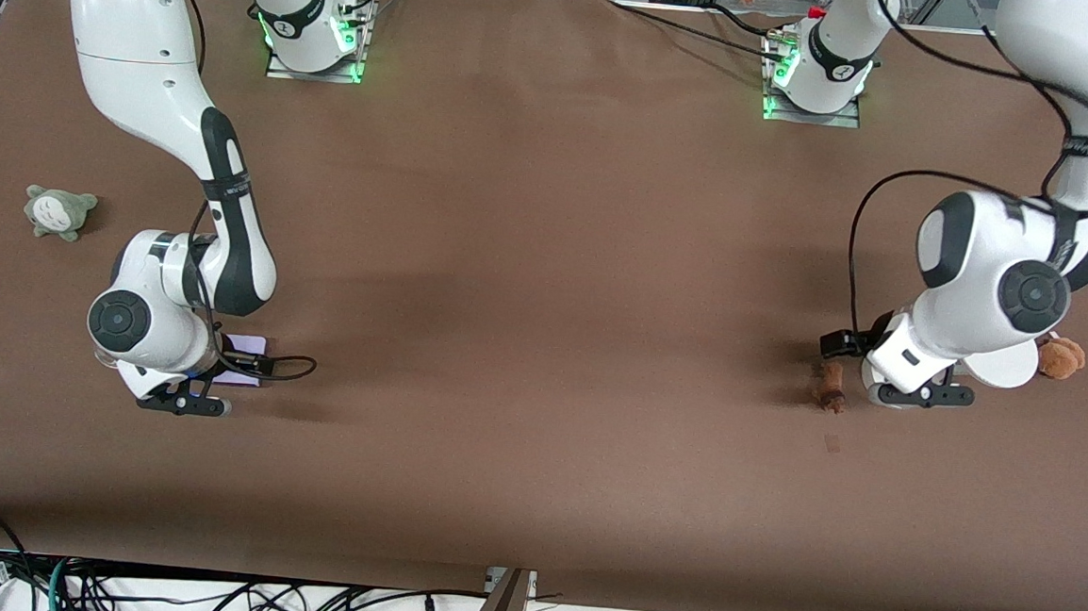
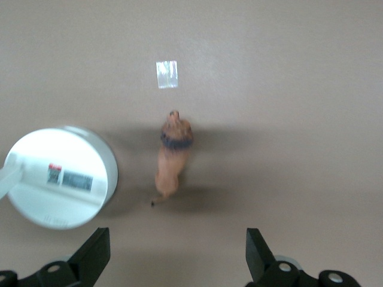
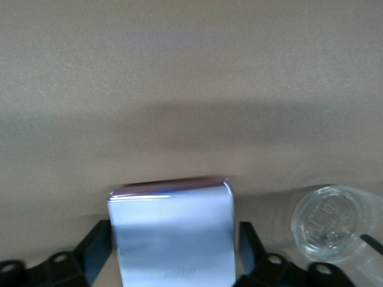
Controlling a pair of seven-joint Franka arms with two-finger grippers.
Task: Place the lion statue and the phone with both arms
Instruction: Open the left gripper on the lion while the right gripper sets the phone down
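Note:
The lion statue lies on the brown table near the left arm's end; in the left wrist view it is orange-brown with a dark band. My left gripper hangs just beside it, open and empty, not touching it. The phone lies flat on the table near the right arm's end. My right gripper is low over it. In the right wrist view the phone sits between the spread fingers, with a small gap showing at one finger.
A white round disc stands beside the lion, with a brown plush next to it. A tape mark lies by the lion's head. A clear glass stands beside the phone. A grey plush lies farther from the camera.

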